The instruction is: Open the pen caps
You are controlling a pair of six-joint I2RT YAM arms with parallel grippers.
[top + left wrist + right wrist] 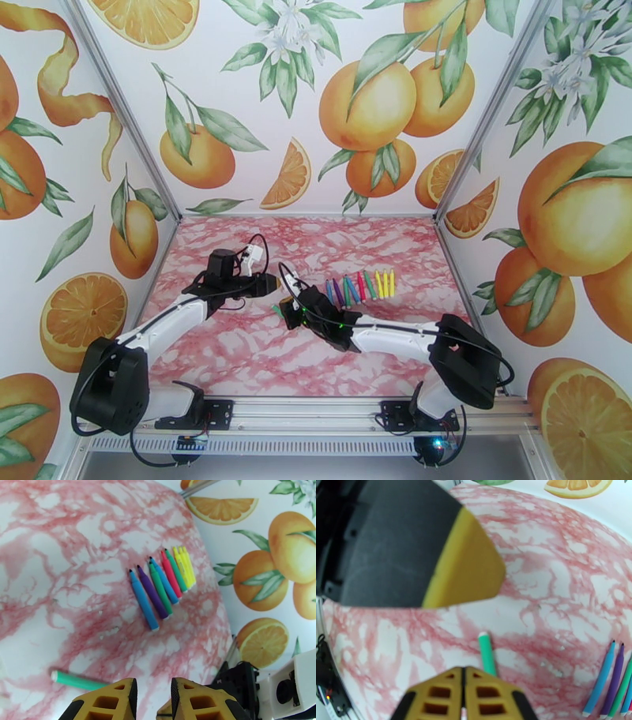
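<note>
Right gripper (463,672) pressed together, a green pen (488,653) emerging beneath it; we see the left gripper (153,686) narrowly spread.

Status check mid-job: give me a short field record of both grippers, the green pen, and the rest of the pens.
left gripper: jaws slightly apart, nothing seen between them, close beside the right gripper
right gripper: shut, holds nothing
green pen: sticks out ahead of the right gripper, apart from the row; whether capped, cannot tell
pen row: side by side on the table, untouched; blue, purple, green, red, yellow
table: pink marbled top
</note>
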